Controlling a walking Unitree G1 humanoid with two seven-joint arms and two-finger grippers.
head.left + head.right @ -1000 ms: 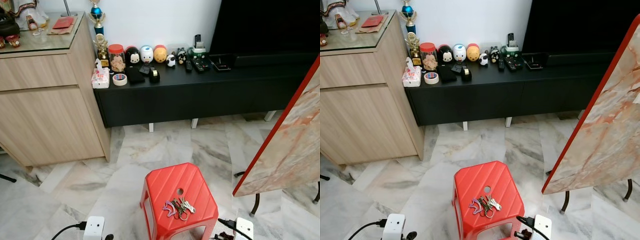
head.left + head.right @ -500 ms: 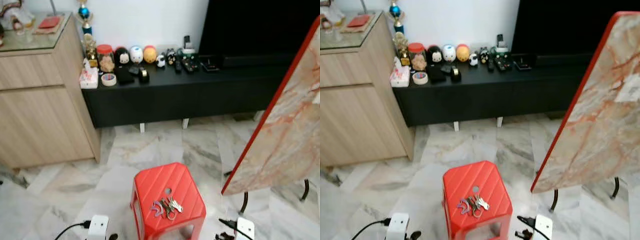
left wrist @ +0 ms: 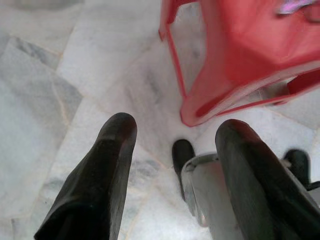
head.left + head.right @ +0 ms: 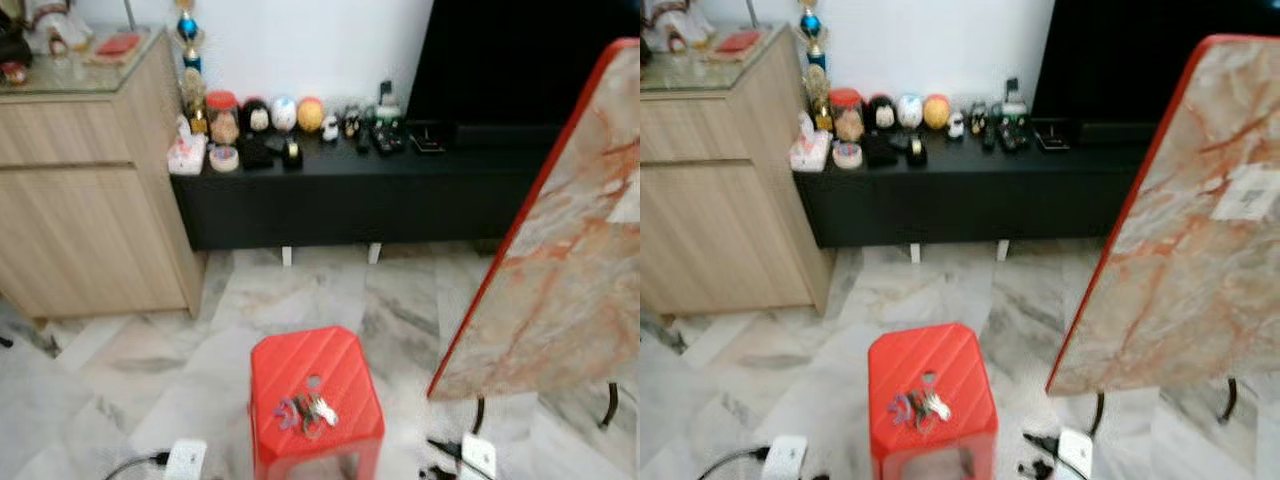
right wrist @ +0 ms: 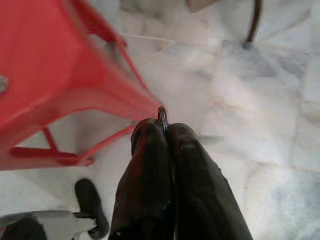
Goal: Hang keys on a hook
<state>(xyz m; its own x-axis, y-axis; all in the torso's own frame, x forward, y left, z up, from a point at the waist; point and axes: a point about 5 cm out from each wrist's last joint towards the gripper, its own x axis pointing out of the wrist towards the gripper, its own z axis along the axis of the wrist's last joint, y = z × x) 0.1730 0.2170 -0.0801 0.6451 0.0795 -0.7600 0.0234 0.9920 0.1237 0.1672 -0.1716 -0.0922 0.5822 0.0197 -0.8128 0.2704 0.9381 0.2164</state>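
A bunch of keys (image 4: 305,412) with a purple fob lies on top of a red plastic stool (image 4: 313,370) on the marble floor just in front of me. Both arms hang low beside the stool. In the left wrist view my left gripper (image 3: 177,130) is open above the floor, with the stool (image 3: 240,55) just beyond its fingers and the keys (image 3: 295,6) blurred on top of it. In the right wrist view my right gripper (image 5: 164,125) is shut, pointing at the floor beside the stool (image 5: 45,65).
A marble-patterned tabletop (image 4: 560,250) with a red edge leans on the right, on thin black legs. A low black TV console (image 4: 350,190) with figurines and remotes runs along the far wall. A wooden cabinet (image 4: 90,200) stands at the left.
The whole picture has shifted and blurred, so the camera has moved. The keys and stool stay where they were.
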